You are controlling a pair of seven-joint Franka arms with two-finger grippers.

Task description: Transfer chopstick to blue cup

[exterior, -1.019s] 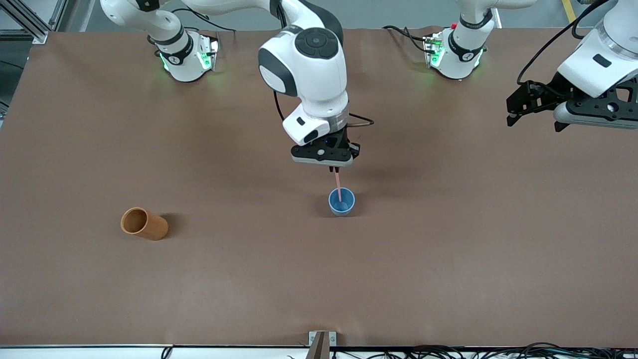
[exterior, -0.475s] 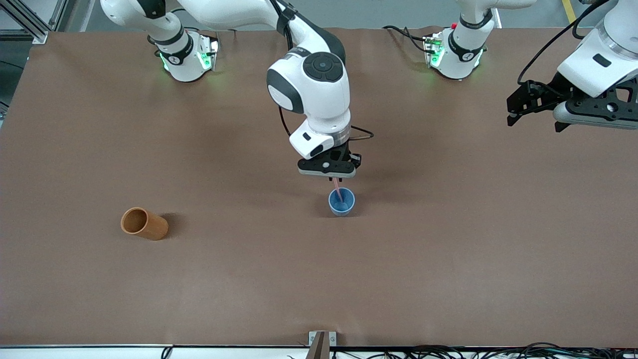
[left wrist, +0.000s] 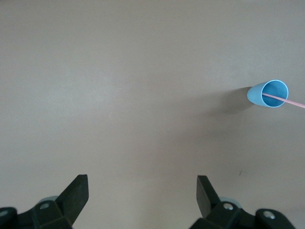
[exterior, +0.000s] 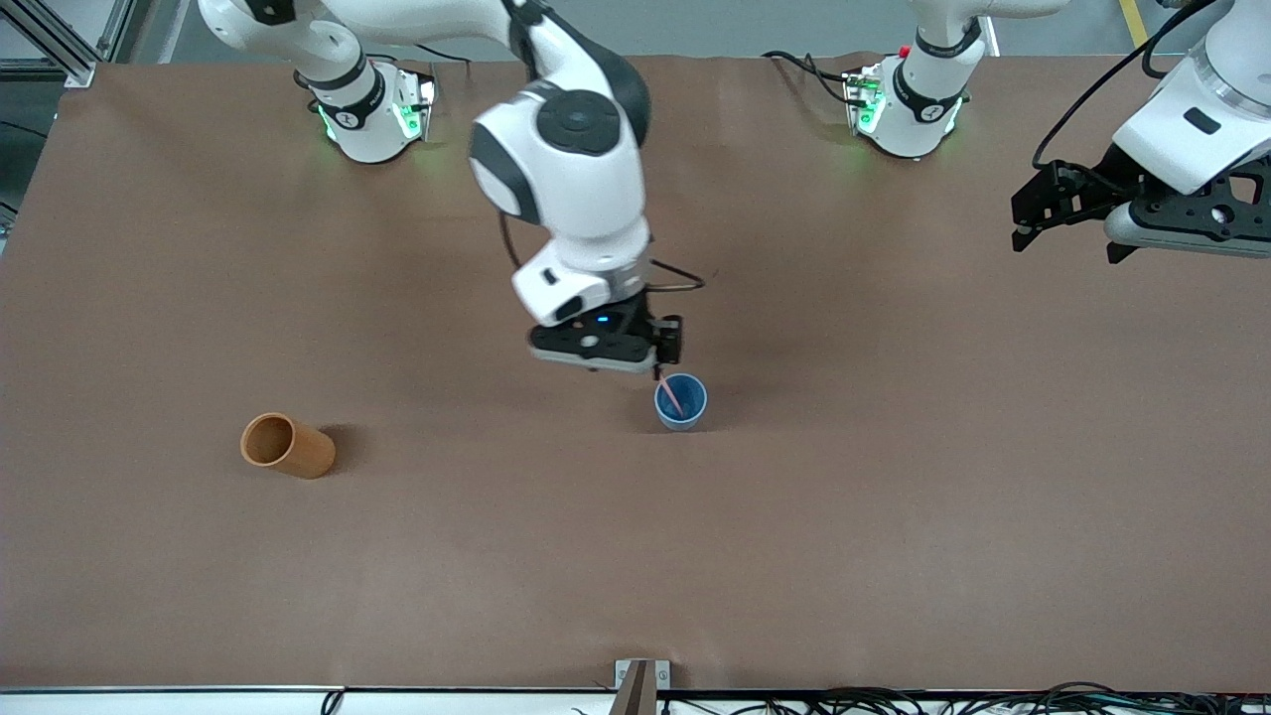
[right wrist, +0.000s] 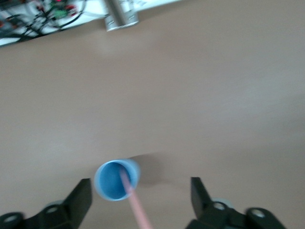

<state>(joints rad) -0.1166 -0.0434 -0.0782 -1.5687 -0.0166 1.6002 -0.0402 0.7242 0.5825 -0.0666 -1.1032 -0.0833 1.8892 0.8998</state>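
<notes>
While my right gripper [exterior: 635, 369] hangs well above the table beside the blue cup [exterior: 681, 401], toward the right arm's end of it, its fingers [right wrist: 82, 196] stand wide apart and grip nothing. Chopstick [exterior: 671, 394] sits w/ its lower end inside the blue cup, tilted, upper end leaning over the rim toward my right gripper. Right wrist view: stick passes between the spread fingers, touching neither; its upper end is cut off at the picture's edge. Front view: gripper body covers the fingertips, so contact betw. stick tip and gripper can't be made out there. Blue cup upright, approx. mid-table. Orange-brown cup [exterior: 287, 446] stands upright, well apart from the blue cup, toward the right arm's end, slightly nearer the front camera. My left gripper [exterior: 1067, 209] waits, released and empty, over the table's left-arm end, well apart from the blue cup; left wrist view shows cup + stick far off.
</notes>
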